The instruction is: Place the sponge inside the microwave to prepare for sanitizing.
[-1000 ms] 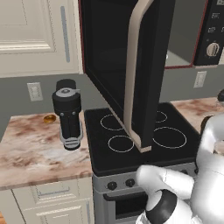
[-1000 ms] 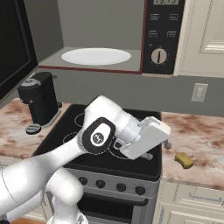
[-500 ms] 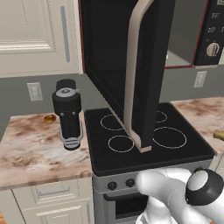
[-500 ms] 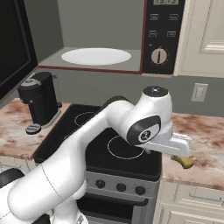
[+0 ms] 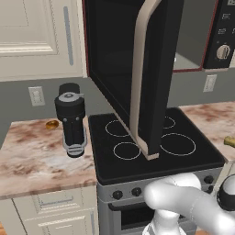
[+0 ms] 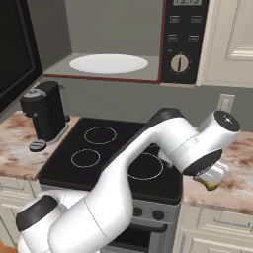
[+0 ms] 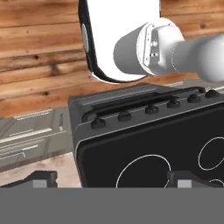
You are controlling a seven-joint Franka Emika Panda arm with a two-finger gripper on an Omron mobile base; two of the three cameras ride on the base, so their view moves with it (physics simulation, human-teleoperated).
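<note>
One sponge [image 5: 230, 141] edge shows left; right base view partly hides it.

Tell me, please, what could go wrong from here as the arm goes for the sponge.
1. The open gripper faces the stovetop, not the sponge, a small block largely hidden under the hand; the grasp may miss.
2. The sponge lies near the counter's front edge; a nudge could push it off.
3. The microwave door hangs open over the stovetop, so the rising arm might strike it.
</note>
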